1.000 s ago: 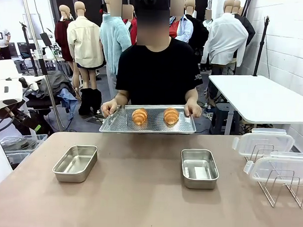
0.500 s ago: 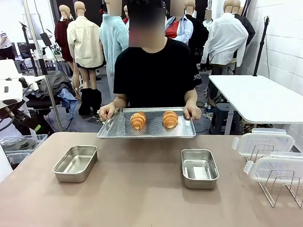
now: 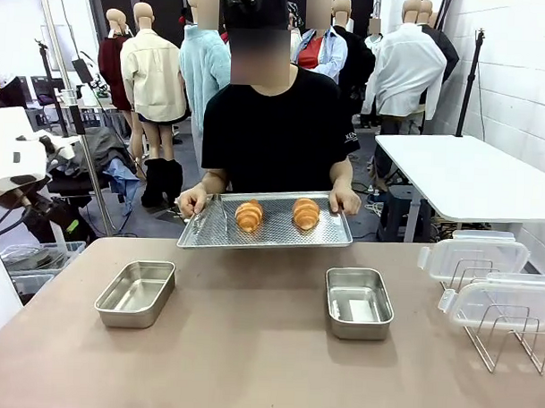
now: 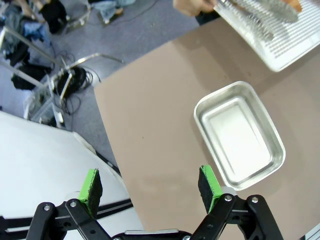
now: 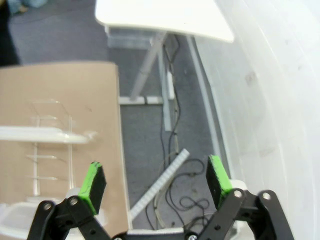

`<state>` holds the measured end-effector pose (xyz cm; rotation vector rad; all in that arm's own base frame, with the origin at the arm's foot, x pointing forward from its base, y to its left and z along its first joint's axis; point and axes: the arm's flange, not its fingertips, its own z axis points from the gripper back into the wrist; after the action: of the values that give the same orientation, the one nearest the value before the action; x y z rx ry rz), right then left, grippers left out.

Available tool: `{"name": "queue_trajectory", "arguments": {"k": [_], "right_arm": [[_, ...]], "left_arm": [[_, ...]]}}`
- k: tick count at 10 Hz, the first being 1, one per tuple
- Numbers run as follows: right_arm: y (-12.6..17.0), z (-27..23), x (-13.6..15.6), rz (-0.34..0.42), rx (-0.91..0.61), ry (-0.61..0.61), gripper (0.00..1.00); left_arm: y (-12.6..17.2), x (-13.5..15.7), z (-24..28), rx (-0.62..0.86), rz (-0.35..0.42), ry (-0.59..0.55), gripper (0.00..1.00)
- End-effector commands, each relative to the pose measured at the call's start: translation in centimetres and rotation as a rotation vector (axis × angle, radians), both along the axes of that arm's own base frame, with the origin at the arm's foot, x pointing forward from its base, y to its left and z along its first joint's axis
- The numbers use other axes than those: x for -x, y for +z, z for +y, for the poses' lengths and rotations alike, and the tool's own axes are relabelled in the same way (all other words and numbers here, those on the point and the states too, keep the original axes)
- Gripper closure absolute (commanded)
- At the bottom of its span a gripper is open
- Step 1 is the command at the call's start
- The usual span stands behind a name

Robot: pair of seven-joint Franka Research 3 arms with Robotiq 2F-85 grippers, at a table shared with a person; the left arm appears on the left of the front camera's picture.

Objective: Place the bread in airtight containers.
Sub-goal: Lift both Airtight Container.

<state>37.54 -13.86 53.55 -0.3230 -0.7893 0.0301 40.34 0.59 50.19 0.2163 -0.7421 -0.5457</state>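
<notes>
**Bread not yet boxed: nothing done so far**

Counted two pieces of bread, left roll and right roll, side by side on a perforated tray. Tray gripped at both ends by a person's hands, just past the far edge of the bench.

Found both steel pans bare inside and open-topped: left pan and right pan, well apart on the bench. Spotted two clear lids propped on a wire rack at the right end of the bench, apart from either pan.

Left end effector spread wide, holding nothing, hovering over the bench edge near the left pan. Right end effector likewise wide and empty, aimed past the bench edge toward the floor, beside the rack.

Judged: no step complete. Left to do: one roll into each pan, then lids snapped on.

Writing: small white print on the person's black sleeve, too small to read. No brand or label made out on pans, lids or tray.
</notes>
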Motion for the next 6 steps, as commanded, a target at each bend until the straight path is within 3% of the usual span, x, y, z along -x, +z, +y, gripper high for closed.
{"name": "queue_trajectory", "arguments": {"k": [1, 2, 3, 6], "right_arm": [[7.2, 8.7, -2.0, -0.031, 0.015, 0.117, 0.00], [9.6, 12.9, -2.7, -0.021, 0.061, 0.179, 0.00], [10.5, 16.6, -3.2, 0.066, 0.074, 0.215, 0.00], [7.9, 22.4, -4.4, 0.360, 0.007, 0.249, 0.00]], "left_arm": [[4.4, 0.4, -3.6, -0.042, -0.089, -0.009, 0.00], [6.5, 0.5, -4.4, -0.027, -0.111, -0.002, 0.00], [7.7, 0.3, -5.5, -0.068, -0.039, 0.019, 0.00], [6.9, -1.4, -6.5, -0.066, 0.178, 0.015, 0.00]]}}
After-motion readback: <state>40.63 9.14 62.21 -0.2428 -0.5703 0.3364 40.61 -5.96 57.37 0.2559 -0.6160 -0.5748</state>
